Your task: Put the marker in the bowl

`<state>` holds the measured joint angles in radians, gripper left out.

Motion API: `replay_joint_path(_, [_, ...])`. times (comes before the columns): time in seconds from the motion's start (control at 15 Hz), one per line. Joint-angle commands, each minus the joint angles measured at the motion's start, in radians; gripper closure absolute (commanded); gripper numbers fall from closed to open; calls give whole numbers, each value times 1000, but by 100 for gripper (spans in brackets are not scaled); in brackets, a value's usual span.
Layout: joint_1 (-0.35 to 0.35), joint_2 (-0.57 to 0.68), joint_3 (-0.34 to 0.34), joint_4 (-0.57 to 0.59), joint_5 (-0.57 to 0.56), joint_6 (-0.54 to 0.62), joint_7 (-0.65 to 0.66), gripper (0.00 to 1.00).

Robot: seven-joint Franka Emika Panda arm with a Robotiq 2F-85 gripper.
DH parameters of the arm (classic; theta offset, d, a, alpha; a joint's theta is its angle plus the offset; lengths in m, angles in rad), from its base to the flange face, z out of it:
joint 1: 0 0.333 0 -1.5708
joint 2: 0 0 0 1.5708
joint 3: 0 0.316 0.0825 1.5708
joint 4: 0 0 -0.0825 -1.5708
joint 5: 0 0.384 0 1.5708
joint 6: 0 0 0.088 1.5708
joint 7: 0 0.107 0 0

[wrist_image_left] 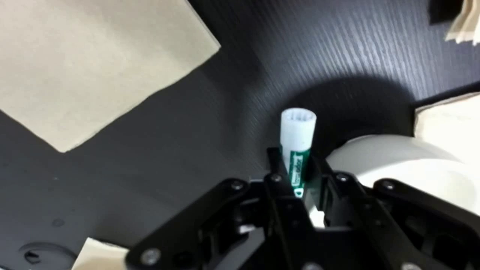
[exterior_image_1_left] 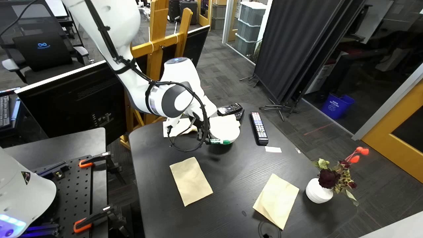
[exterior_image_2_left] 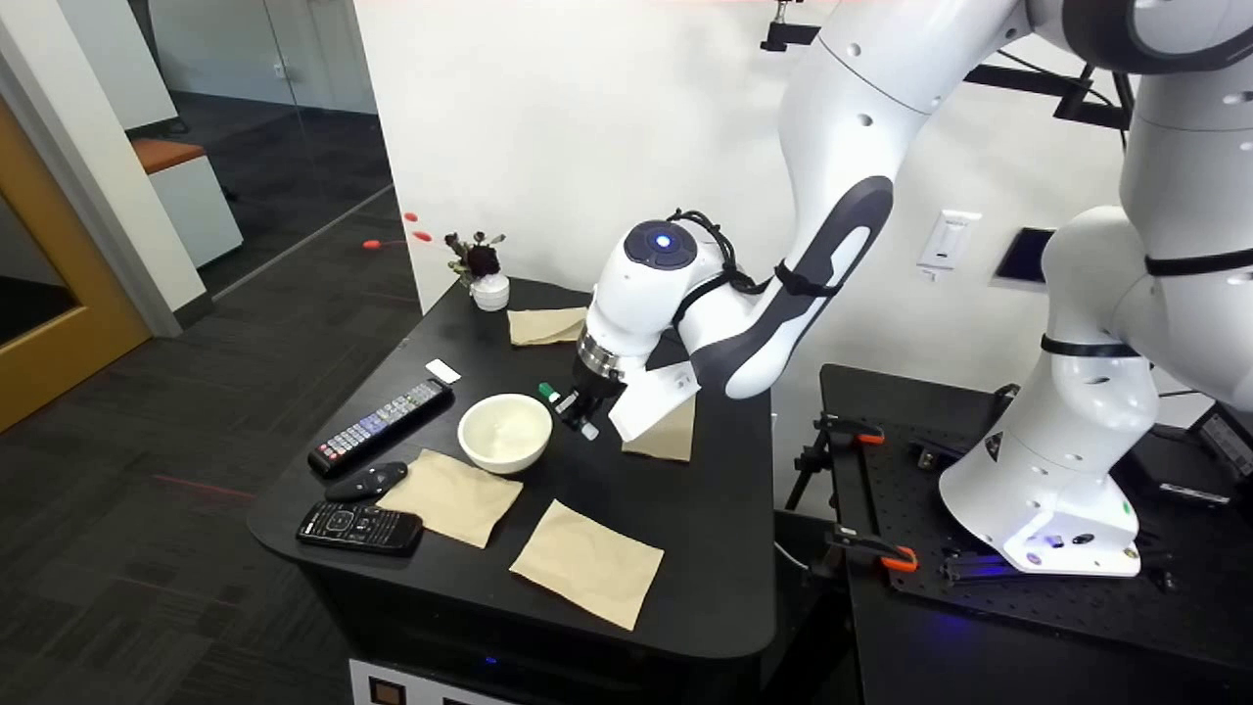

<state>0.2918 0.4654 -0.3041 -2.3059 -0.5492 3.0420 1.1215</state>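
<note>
The marker is white with a green label and a green end. My gripper [wrist_image_left: 293, 162] is shut on the marker [wrist_image_left: 297, 137], which lies between the two fingertips in the wrist view. The green end of the marker shows in both exterior views [exterior_image_1_left: 226, 142] [exterior_image_2_left: 548, 392]. The white bowl [exterior_image_2_left: 505, 431] stands on the dark table right beside the gripper. The bowl also shows in an exterior view [exterior_image_1_left: 225, 129], partly behind the marker, and at the right of the wrist view [wrist_image_left: 382, 150], partly hidden by the gripper. The marker is held above the table, beside the bowl.
A long black remote [exterior_image_2_left: 380, 427], a small dark remote [exterior_image_2_left: 366, 482] and a shorter black remote [exterior_image_2_left: 358, 527] lie beyond the bowl. Several tan paper sheets [exterior_image_2_left: 589, 563] lie on the table. A white vase [exterior_image_1_left: 319, 191] with red flowers stands near the edge.
</note>
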Motion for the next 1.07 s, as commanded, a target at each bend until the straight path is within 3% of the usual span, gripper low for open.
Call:
replay_joint_path(0.0, [172, -28, -149, 3, -84, 37, 116, 95])
replay_joint_path(0.2, [292, -9, -251, 31, -123, 65, 183, 95])
replay_joint_path(0.47, [398, 38, -337, 80, -122, 78, 231, 95])
replay_joint_path(0.87, [408, 117, -349, 129, -94, 84, 229, 95])
replay_joint_path(0.93, [408, 125, -349, 134, -92, 79, 227, 55])
replay_joint_path(1.0, [409, 133, -353, 138, -92, 81, 227, 53])
